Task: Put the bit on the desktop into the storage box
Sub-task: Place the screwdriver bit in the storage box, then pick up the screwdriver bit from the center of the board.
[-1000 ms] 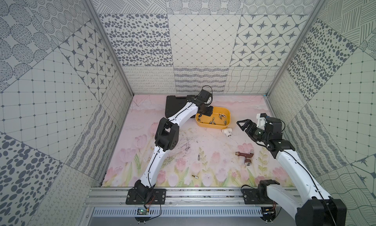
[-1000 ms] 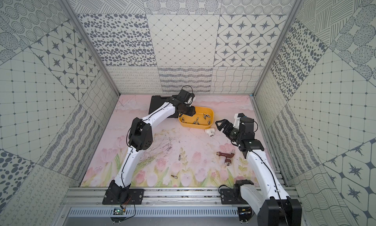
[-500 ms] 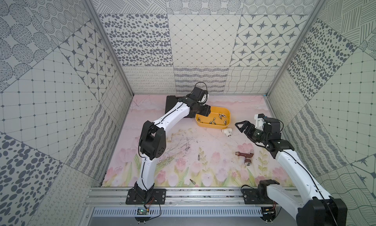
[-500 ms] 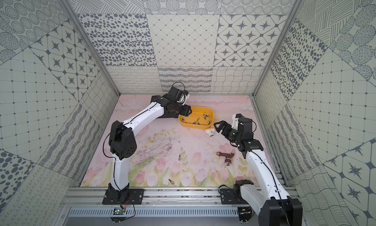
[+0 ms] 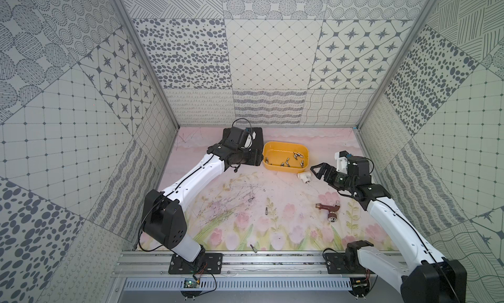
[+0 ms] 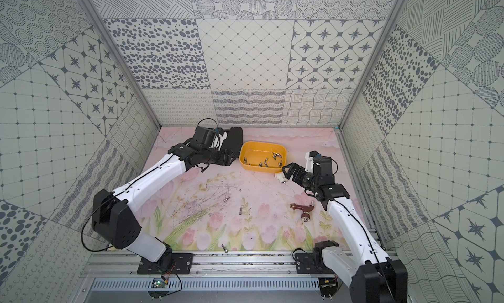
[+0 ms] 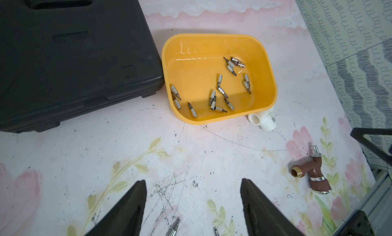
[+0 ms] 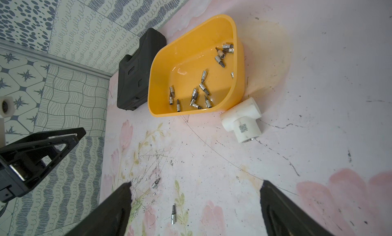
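The yellow storage box (image 5: 275,153) (image 6: 255,153) stands at the back with several silver bits lying in it (image 7: 213,97). Loose bits lie on the flowered desktop: one near the middle (image 5: 266,209) (image 6: 241,210), one left of it (image 6: 225,199), one by the front rail (image 5: 254,248). My left gripper (image 5: 255,158) (image 7: 193,203) hangs open and empty just left of the box, over the black case's edge. My right gripper (image 5: 317,169) (image 8: 196,203) is open and empty to the right of the box, with two bits (image 8: 173,213) on the desktop in front of it.
A black tool case (image 5: 257,135) (image 7: 74,54) lies against the box's left side. A white pipe tee (image 5: 304,176) (image 8: 241,120) touches the box's front right corner. A brown tap (image 5: 330,210) (image 7: 314,173) lies front right. Patterned walls close three sides.
My left gripper has drawn back leftward from above the box to the case's edge, and its jaws have spread wider. The right arm shifted only slightly.
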You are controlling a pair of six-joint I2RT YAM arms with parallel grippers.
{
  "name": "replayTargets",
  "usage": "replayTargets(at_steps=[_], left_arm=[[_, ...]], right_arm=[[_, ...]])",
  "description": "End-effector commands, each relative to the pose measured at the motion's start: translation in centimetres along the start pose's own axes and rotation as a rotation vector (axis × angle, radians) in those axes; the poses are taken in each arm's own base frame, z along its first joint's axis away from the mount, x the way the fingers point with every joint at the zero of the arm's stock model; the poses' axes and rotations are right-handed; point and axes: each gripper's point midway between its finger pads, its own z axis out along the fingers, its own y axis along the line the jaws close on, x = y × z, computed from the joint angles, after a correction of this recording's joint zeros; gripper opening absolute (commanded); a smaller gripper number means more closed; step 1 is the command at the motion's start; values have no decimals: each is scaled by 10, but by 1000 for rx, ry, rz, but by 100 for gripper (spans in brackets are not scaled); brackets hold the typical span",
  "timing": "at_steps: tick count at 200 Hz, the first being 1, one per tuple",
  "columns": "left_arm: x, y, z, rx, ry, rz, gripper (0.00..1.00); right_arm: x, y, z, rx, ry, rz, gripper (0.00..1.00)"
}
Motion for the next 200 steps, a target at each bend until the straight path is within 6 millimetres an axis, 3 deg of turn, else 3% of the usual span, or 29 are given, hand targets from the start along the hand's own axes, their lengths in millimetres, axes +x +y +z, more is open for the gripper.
replayTargets(at_steps=[1,66,94,138,200], left_arm=[[10,9,-17,-14,-43,-84,75],[61,23,-32,-58,36,-138,76],[77,31,-37,-73,40,-174,78],[100,64,-33,-121,48,-321,88],[109,108,-37,-102,53,-583,92]], right_arm=[[-14,12,-3,-11,-38,-60,97],[-8,17,-4,9,-21,-122,93],[8,28,-6,46,34,-198,89],[48,48,-5,124,146,-331,83],[131,89,20,165,357,-502,76]])
